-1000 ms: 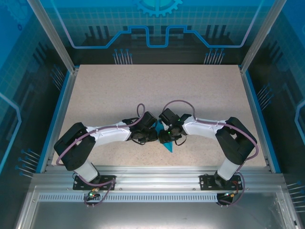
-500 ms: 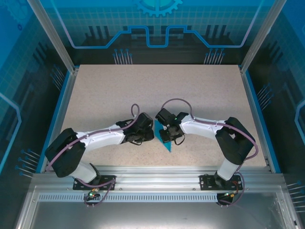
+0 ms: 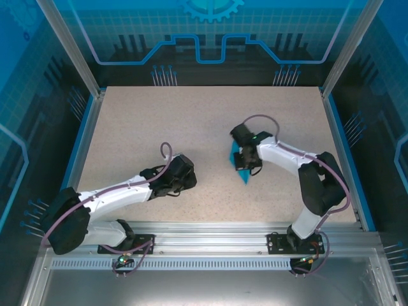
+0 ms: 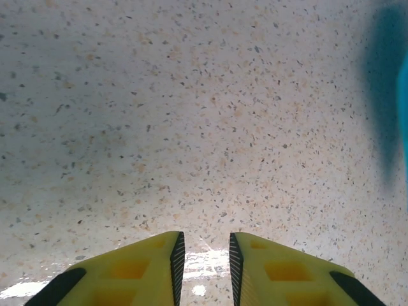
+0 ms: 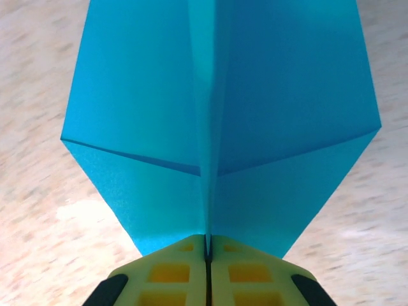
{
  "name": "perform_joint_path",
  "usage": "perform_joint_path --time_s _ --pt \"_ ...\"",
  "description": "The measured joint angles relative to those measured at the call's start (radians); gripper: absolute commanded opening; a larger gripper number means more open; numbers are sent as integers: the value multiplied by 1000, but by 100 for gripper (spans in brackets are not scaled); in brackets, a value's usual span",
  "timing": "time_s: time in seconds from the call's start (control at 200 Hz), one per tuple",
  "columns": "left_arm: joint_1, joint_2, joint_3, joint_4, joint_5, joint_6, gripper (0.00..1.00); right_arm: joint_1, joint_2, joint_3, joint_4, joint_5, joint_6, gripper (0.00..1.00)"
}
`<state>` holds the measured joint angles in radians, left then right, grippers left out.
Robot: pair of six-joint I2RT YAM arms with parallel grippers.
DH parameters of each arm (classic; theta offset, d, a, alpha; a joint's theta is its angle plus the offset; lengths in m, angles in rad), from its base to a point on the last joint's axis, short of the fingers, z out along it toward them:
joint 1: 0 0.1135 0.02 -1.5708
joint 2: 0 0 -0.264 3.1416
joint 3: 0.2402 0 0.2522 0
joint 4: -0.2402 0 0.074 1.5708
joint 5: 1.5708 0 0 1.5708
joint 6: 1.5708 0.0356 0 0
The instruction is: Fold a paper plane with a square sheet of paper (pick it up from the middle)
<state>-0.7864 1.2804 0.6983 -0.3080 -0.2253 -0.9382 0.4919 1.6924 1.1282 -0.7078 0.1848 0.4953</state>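
- My left gripper (image 3: 186, 180) has pulled back to the left and nearer its base. A second ago both grippers were crowded together near the front middle of the table (image 3: 191, 115).
- The left fingers (image 4: 153, 258) are a narrow slit apart, low over bare speckled surface, with nothing between them. I take this as a release: its part of the creasing is done.
- At the right margin of the left wrist view there is a teal sliver with a soft shadow. It is probably an edge of the paper plane (image 4: 403, 89), well apart from those fingers.
- My right gripper (image 3: 245, 164) has swung right and farther out, taking the plane (image 3: 243, 177) with it. The two grippers are now well apart.
- The right jaws are pressed fully together on the plane's centre ridge; they closed within the last second.
- Plane (image 5: 140, 95): matte teal-blue, with wings spread either side of the middle fold and a diagonal crease across each. It is widest mid-length and tapers toward my fingers.
- It looks lifted off the table, but I cannot be sure.
- Judgement: the folding looks finished, and the plane now only needs carrying and setting down.
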Motion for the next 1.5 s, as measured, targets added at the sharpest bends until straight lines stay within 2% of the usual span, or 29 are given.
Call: perform_joint_path --time_s 0.185,0.46,0.575,0.78,0.9,1.025,1.18,1.36,1.5 --pt "0 -50 -17 -1 -26 -4 35 -186 73 144 -32 -53 -137 7" --pt "0 -72 -21 -1 -48 3 38 -310 299 397 -65 -100 -278 10" --pt "4 -72 -21 -1 -52 5 38 -315 355 439 -105 -98 -304 10" --pt "10 -70 -21 -1 -56 6 39 -316 397 452 -137 -96 -314 17" --pt "12 -66 -21 -1 -59 14 39 -316 399 459 -153 -109 -315 25" --pt "13 -59 -20 -4 -59 26 39 -316 396 472 -162 -122 -318 40" --pt "19 -58 -20 -14 -59 32 40 -316 357 473 -190 -122 -314 51" --pt "26 -59 -18 -31 -60 48 40 -316 244 473 -212 -121 -317 53" --pt "29 -66 -18 -37 -60 50 41 -316 185 480 -220 -117 -317 50"
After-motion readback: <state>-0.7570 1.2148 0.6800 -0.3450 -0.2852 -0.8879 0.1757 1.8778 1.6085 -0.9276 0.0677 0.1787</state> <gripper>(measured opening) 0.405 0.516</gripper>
